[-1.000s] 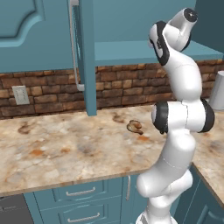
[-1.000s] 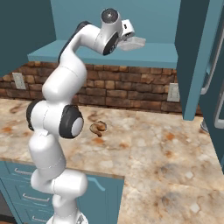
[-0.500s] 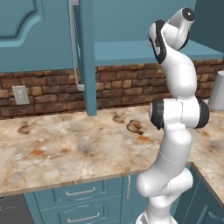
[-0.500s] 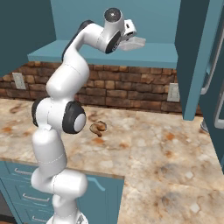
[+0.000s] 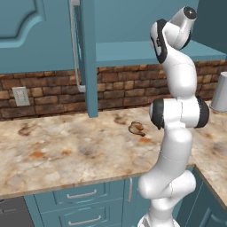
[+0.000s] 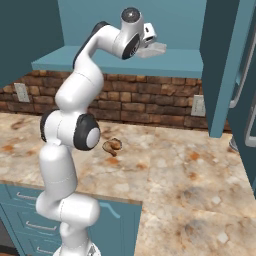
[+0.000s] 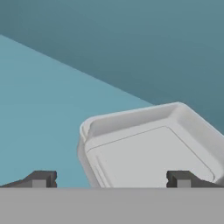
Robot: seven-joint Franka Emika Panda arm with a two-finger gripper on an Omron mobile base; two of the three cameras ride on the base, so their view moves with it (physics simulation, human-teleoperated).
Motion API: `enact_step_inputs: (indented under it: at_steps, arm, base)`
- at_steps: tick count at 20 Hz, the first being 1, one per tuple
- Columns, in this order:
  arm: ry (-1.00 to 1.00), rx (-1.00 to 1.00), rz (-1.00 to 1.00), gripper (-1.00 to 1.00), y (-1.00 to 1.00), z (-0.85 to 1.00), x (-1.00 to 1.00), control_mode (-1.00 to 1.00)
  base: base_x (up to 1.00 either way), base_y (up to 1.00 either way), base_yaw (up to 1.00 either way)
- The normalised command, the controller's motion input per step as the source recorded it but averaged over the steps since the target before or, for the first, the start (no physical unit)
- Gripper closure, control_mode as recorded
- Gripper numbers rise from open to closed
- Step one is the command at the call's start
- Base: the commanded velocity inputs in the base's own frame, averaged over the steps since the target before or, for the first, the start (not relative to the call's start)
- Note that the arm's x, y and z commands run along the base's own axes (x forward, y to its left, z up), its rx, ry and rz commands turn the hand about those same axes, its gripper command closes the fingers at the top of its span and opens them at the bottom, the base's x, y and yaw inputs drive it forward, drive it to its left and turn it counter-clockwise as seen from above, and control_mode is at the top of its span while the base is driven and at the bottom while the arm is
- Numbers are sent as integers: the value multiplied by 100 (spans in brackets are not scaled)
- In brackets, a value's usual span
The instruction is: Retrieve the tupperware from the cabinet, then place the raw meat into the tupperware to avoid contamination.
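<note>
open teal cabinet (image 5: 88, 57), gripper (image 7: 111, 180) fingers spread wide around tupperware (image 7: 148, 146) on shelf, not clamped, raw meat (image 6: 112, 146) on marble counter (image 6: 190, 180), brick backsplash (image 5: 119, 86)

arm: rises upright from base, bent at elbow, upper links reaching high and forward
wrist: level near top of reach, hand pointing away from base
pincer (image 7: 111, 179): fingers (image 7: 41, 178) spread wide apart, tips level, nothing gripped between them

2 rear views share counter (image 5: 66, 150) (hand camera seemingly close).
</note>
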Motion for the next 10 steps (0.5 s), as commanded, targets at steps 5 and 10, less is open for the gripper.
enact_step_inputs:
  at_steps: [5,10]
  arm:
    - [6,0,0,100,0,-12,0,-100]
    - [2,0,0,100,1,-2,0,-100]
  base:
    - [0,0,0]
    - [0,0,0]
